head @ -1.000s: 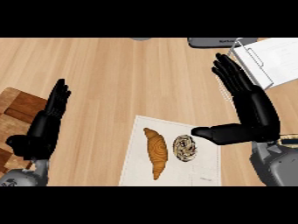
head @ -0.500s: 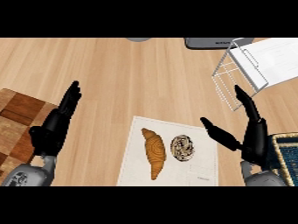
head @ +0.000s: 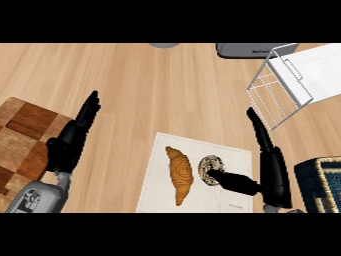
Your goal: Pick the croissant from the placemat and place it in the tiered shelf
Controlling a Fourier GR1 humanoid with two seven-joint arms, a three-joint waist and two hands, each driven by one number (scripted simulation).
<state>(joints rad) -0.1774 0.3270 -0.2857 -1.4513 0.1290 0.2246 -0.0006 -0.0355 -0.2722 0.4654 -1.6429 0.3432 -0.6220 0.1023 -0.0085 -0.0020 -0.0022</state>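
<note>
Croissant (head: 179,174): we are finding it lying lengthwise on the white placemat (head: 162,192), at about 6 o'clock on the counter, untouched.
Roll (head: 212,164): we are noting a round pastry just beside the croissant, at its 3 o'clock.
Right hand (head: 267,167): we are seeing it held edge-on with straight fingers pointing to 12 o'clock and the thumb stretched toward 9 o'clock, its tip overlapping the roll; it is holding nothing.
Left hand (head: 71,141): we are recording it as resting with relaxed, straight fingers at 8 o'clock, beside the board (head: 14,147); it is carrying nothing.
Shelf (head: 287,82): we are locating the white wire tiered shelf at 2 o'clock, well apart from the placemat.
Basket (head: 334,182): we are noting a dark woven basket at 4 o'clock, just beside the right hand.
Step in hand: we are judging this to be the approach to the pick, with the grasp not yet made.
Advice: we are recommending the right hand shift toward 9 o'clock past the roll, lower over the croissant's middle, and span its narrow width, so that the roll is not being nudged.
</note>
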